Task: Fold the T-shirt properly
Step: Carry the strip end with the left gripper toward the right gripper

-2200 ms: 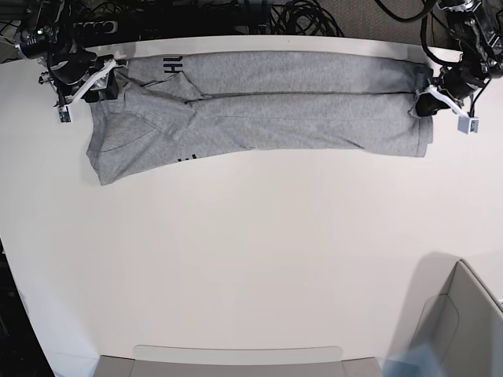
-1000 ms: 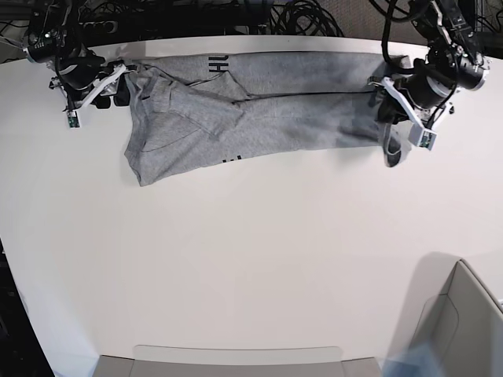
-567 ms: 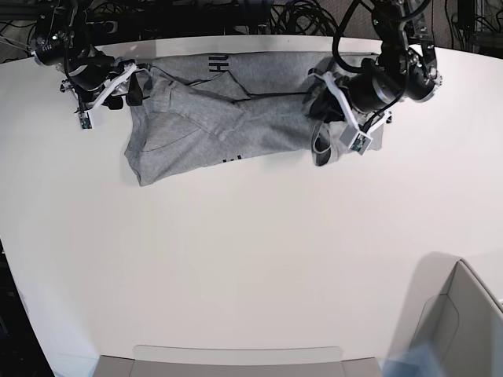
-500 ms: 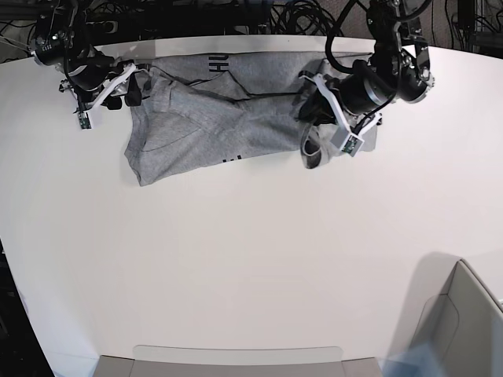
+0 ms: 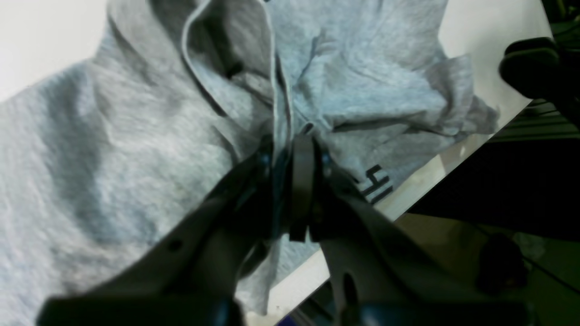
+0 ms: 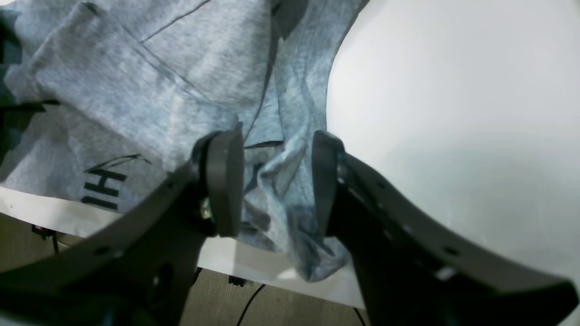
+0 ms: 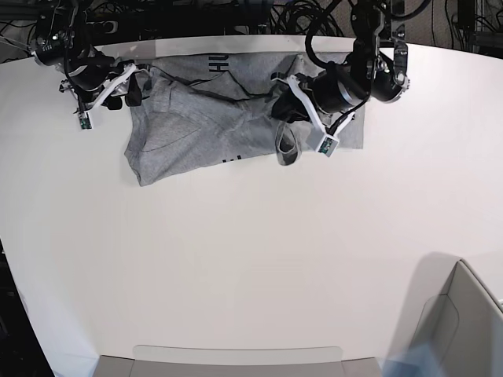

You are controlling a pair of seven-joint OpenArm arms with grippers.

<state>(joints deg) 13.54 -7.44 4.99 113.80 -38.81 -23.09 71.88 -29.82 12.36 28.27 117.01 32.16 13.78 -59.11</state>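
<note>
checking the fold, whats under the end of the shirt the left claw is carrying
Under the lifted end held by the left claw lies another layer of the T-shirt, resting on the white table. How neatly that lower layer lies is hidden by the arm and the bunched fabric.

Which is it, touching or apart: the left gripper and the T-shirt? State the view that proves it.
Touching. In the left wrist view the left gripper has its jaws pinched shut on a bunched fold of the grey T-shirt, with the fabric emerging from between them.

The heather-grey T-shirt [image 7: 204, 118] lies rumpled along the table's far edge, black lettering partly showing.
</note>
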